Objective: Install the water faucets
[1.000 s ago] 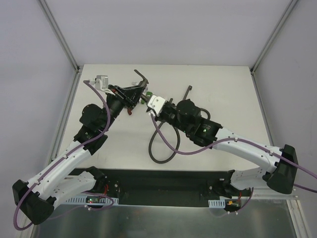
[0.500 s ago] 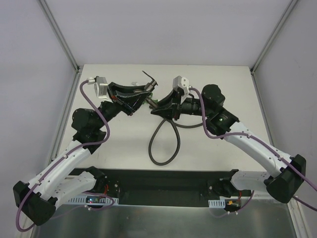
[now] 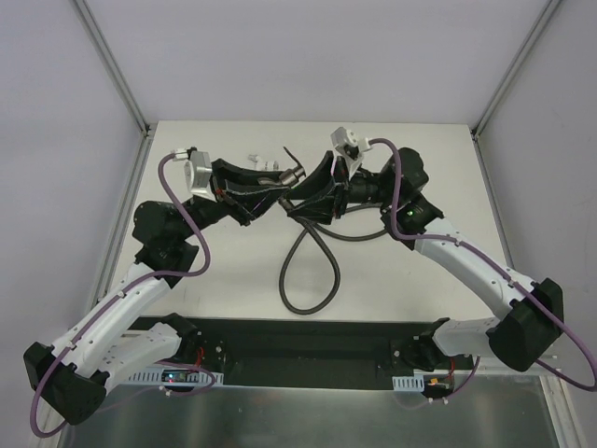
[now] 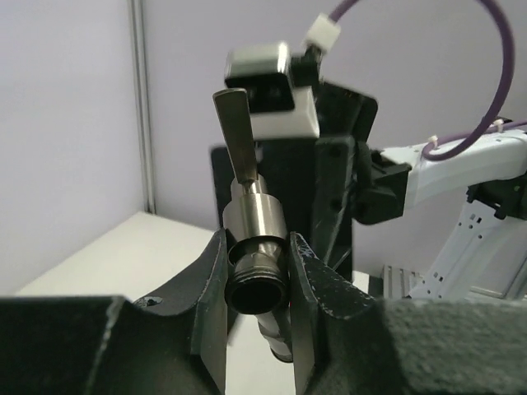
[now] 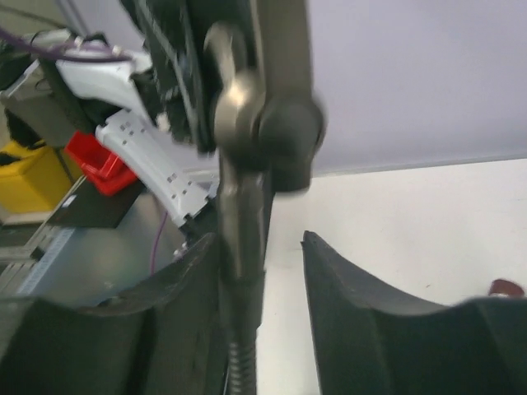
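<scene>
- Top external showed both arms raised over the middle of the table (image 3: 420,168). The left gripper (image 3: 280,182) held the metal faucet (image 3: 291,175) in the air. It sat nose to nose with the right gripper (image 3: 306,196).
- The hose (image 3: 297,271) rose from its loop on the table into the right gripper, and its end met the faucet.
- Left wrist view: the fingers (image 4: 212,284) were pinching the faucet low on its round body. The lever stood straight up and the open bore faced the camera.
- Right wrist view was blurred. The hose lay against one finger (image 5: 193,280), with a visible gap to the other finger (image 5: 346,288). We could not tell whether it was clamped or just resting there.
- Risk 1: if that grip was loose, we judged the hose would slide back under any push instead of seating in the faucet.
- Risk 2: the left grip was a narrow pinch on smooth round metal. An off-axis push from the hose could have spun or tilted the faucet between the pads.
- Risk 3: misalignment. We could not confirm from any view that the hose end and the bore were coaxial. Forcing them while skewed would likely have jammed the joint.
- Risk 4: the loop lying on the table could have dragged the hose end down as the arm moved, which would pull it off line.
- Risk 5: the two wrists were very close together, so a small correction by either arm could have knocked the other's fingers.
- Risk 6: if the faucet slipped, it would have dropped from mid-air onto the table.
</scene>
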You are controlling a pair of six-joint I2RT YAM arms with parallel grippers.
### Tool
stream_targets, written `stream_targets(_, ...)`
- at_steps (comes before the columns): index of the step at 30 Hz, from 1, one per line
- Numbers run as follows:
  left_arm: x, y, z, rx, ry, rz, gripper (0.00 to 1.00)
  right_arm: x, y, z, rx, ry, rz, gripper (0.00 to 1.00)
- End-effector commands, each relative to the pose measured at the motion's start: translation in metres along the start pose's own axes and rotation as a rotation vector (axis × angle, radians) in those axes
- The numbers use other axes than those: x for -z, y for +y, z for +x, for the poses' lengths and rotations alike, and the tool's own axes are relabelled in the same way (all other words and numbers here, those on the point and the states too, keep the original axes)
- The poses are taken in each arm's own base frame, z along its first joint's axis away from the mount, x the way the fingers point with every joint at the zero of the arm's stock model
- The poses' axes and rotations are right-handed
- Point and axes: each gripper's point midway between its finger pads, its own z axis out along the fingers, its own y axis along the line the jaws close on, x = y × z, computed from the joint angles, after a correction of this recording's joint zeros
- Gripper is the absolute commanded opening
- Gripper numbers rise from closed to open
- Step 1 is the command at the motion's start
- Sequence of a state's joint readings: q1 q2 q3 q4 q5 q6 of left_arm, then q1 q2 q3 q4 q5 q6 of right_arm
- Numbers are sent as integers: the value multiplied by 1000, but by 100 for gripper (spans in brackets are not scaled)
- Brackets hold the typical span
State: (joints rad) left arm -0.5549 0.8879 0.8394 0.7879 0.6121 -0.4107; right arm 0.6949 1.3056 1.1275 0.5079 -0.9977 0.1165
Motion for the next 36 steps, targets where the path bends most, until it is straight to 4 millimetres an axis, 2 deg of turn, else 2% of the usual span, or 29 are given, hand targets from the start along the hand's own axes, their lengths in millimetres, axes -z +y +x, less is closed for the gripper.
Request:
stream_targets(1, 6, 20, 2, 26, 21, -147, 0, 15, 6, -67, 199, -153, 58, 59)
stream_targets(4, 13, 46, 1, 40, -2, -307, 0, 23, -8, -63, 259, -123, 176, 71)
stream_targets(6, 16, 51, 0, 58, -15, -346, 0, 27, -17, -62, 280, -115, 247, 72)
stream_targets(9, 22, 63, 0, 86, -36, -428, 0, 30, -29, -52, 342, -58, 352, 73)
stream_targets(10, 24, 67, -3, 92, -51, -459, 0, 30, -33, -42, 335, -21, 378, 73)
stream_targets(11, 26, 70, -3, 99, -54, -478, 0, 24, -30, -37, 349, -2, 378, 73)
stream_targets(13, 28, 73, -3, 117, -60, -506, 0, 22, -39, -27, 403, 54, 439, 73)
stream_targets(14, 29, 77, -4, 126, -67, -528, 0, 15, -35, -22, 423, 70, 433, 73)
stream_targets(15, 30, 78, -4, 131, -65, -536, 0, 16, -45, -18, 452, 96, 485, 73)
stream_targets(17, 31, 80, -4, 140, -67, -550, 0, 8, -45, -12, 476, 124, 499, 73)
stream_targets(18, 31, 80, -3, 144, -63, -554, 0, 7, -51, -9, 493, 145, 525, 73)
stream_targets(27, 33, 80, -3, 170, -66, -565, 0, -14, -65, 5, 567, 238, 584, 66)
stream_targets(32, 33, 79, 1, 194, -62, -561, 0, -20, -70, 7, 617, 274, 626, 52)
stream_targets(35, 32, 78, 4, 190, -50, -553, 0, -23, -72, 11, 615, 295, 625, 33)
stream_targets(36, 31, 78, 4, 185, -45, -548, 0, -24, -71, 10, 614, 293, 620, 19)
